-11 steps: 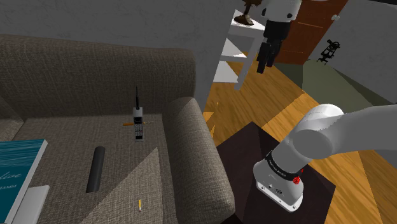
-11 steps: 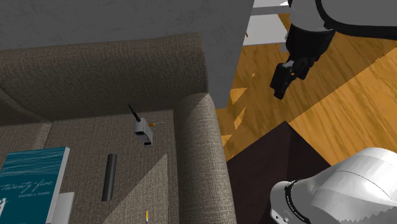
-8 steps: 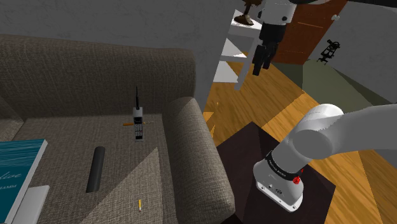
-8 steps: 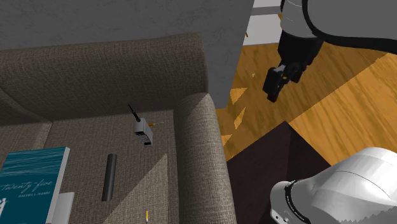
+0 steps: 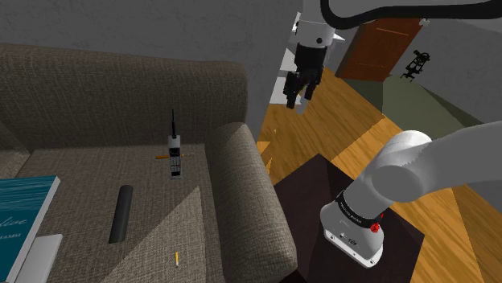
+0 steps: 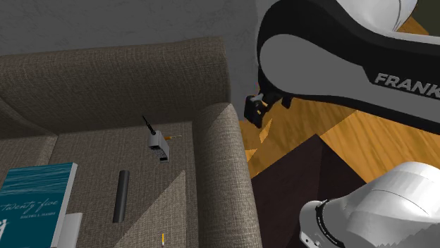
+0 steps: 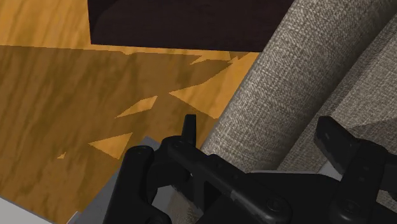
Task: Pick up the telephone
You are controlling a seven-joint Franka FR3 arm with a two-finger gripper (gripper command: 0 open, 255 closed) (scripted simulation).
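The gripper (image 5: 297, 97) hangs in the air with its fingers spread apart and nothing between them. It is above the wooden floor (image 5: 346, 120), past the outer side of the sofa's armrest (image 5: 241, 181) and beyond the dark stand (image 5: 310, 189). The telephone (image 5: 174, 152), a pale handset with a black antenna pointing toward the backrest, lies on the sofa seat (image 5: 88, 177) near the armrest's inner side and well apart from the gripper. Also noted on the seat are a black cylinder (image 5: 121, 213), a teal book (image 5: 20, 213) and a small yellow pencil (image 5: 176, 258).
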